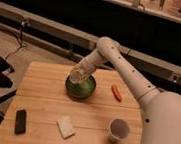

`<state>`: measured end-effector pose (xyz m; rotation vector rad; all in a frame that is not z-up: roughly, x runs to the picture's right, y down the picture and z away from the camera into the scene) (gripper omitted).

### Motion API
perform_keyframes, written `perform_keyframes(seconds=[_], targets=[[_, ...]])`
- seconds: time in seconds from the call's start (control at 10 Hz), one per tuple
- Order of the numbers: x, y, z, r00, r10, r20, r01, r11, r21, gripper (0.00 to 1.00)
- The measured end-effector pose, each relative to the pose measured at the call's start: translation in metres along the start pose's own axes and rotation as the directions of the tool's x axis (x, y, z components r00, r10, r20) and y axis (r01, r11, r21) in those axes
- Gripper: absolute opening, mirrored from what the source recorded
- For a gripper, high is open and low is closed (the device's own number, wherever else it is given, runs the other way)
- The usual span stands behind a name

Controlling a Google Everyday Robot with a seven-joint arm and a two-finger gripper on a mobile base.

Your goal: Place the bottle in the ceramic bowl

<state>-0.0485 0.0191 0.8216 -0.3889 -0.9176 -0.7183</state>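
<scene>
- The gripper (pixel 78 75) hangs over the far-left part of the bowl (pixel 80 88), well above its rim; we cannot tell how it is set.
- A pale rounded shape at the gripper looks to us like the end of our own arm; the gripper has opened and holds no bottle. We cannot make out whether the bottle lies in the bowl.
- We judge the step in hand to be the release.
- We draw back slowly: the bowl is glossy and could slide if pushed sideways.
- We lift straight up so the arm does not drag the bowl.
- The cup (pixel 118 129), the orange thing (pixel 116 92), the pale block (pixel 66 126) and the dark phone (pixel 21 121) lie well apart from the bowl, so we need not mind them.
</scene>
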Motion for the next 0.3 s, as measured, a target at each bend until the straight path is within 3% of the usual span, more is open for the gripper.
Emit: perform_keyframes(seconds=[0.3], targets=[[0.0023, 0.0031, -0.0004, 1.000, 0.009, -0.001, -0.009, 1.000, 0.004, 0.74]])
